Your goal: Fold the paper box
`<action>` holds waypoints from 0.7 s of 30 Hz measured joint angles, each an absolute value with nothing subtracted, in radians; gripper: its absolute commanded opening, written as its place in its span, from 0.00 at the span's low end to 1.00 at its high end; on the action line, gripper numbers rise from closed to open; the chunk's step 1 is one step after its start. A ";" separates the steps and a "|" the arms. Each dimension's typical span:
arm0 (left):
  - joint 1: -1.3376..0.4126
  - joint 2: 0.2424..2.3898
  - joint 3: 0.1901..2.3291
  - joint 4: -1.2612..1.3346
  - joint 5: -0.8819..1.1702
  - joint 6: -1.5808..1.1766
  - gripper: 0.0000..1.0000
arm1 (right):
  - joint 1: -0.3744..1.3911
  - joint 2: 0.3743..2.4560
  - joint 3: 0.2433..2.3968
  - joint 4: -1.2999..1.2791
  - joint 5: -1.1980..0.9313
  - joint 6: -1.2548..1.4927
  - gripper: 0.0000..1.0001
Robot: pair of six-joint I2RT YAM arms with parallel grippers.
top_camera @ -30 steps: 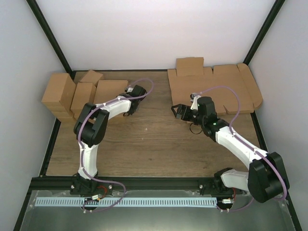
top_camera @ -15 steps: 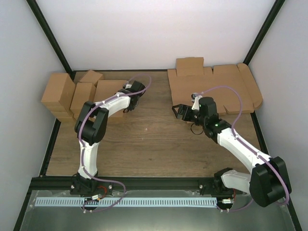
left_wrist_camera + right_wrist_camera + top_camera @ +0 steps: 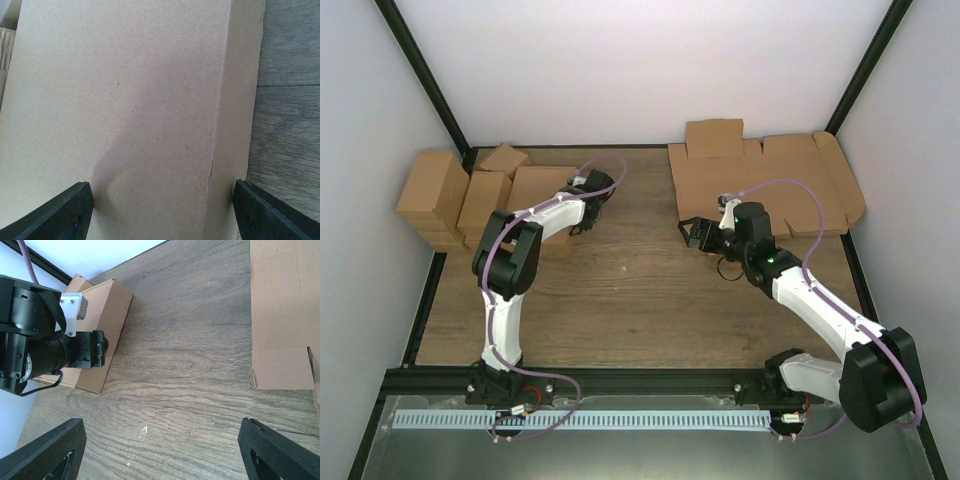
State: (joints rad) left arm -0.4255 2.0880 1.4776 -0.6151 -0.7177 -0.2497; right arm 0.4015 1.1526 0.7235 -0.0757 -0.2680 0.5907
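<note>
The paper box (image 3: 542, 186) is a shallow, broad brown carton lying flat at the back left of the table. Its plain top fills the left wrist view (image 3: 130, 100), and it also appears in the right wrist view (image 3: 107, 315). My left gripper (image 3: 580, 218) is open just over the box's near right part. The black fingertips (image 3: 55, 215) stand wide apart above its top, the right one near the box's right edge. My right gripper (image 3: 692, 232) is open and empty above bare wood at mid-table (image 3: 162, 452).
Smaller brown cartons (image 3: 432, 197) crowd the left back corner, touching the box. A pile of flat cardboard sheets (image 3: 770, 185) covers the back right; its edge shows in the right wrist view (image 3: 282, 315). Black frame posts and white walls enclose the table.
My left gripper has moved back and to the left, and the box and the small cartons have slid left with it. Its jaws opened slightly wider. The right arm barely moved.
</note>
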 measured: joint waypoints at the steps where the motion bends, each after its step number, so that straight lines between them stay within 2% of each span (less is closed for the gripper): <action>1: -0.425 2.088 1.477 -0.614 -0.717 -0.249 0.82 | 0.402 1.153 0.723 -0.076 -0.268 0.591 0.87; 10: -0.424 2.088 1.476 -0.614 -0.708 -0.240 0.84 | 0.402 1.153 0.723 -0.078 -0.268 0.590 0.87; 21: -0.429 2.065 1.481 -0.635 -0.656 -0.231 0.98 | 0.402 1.153 0.723 -0.085 -0.259 0.574 0.92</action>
